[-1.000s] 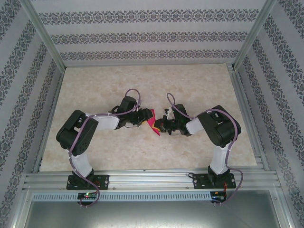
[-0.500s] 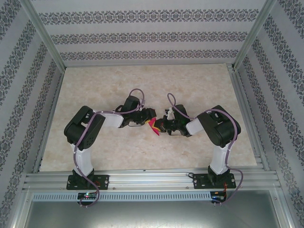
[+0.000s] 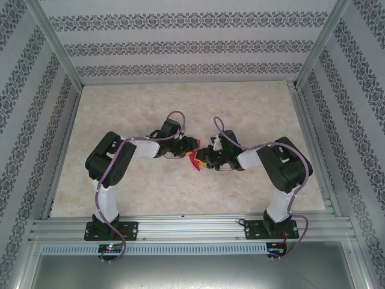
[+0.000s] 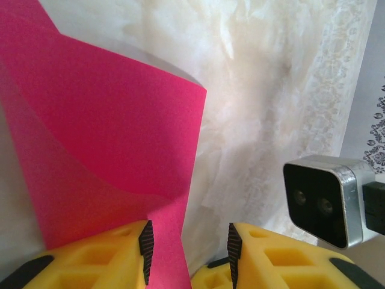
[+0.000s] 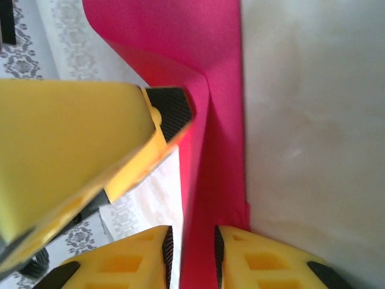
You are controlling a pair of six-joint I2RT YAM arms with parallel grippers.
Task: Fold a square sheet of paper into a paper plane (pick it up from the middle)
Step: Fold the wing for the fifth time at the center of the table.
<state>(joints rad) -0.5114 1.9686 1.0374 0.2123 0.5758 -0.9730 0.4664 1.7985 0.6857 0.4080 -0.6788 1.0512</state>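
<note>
Left gripper (image 4: pixel 189 259): fingers (image 4: pixel 102 256) were spread. The square sheet of paper (image 4: pixel 120 132) ran up between the black pads, lying against one pad and clear of the other.
Right gripper (image 5: pixel 192 256): fingers (image 5: pixel 264 259) stood close together, with the creased sheet filling the narrow gap. Whether the pads pressed on it could not be told.
Contact: in the right wrist view, one pad (image 5: pixel 171 108) of the left gripper touched the sheet at its crease.
Sheet: magenta-pink and bent, one layer curving over another. It stood between the two grippers near the middle of the table (image 3: pixel 120 108), well apart from every edge.
Wrist camera (image 4: pixel 325 201): a silver-and-black housing with two lenses, near the left gripper's fingers.
Left arm (image 3: pixel 114 162), right arm (image 3: pixel 283 165): elbows were out and forearms pointed inward, the tips meeting. The bases sat at the near edge.
Walls (image 3: pixel 192 42): patterned, enclosing the table on three sides.
</note>
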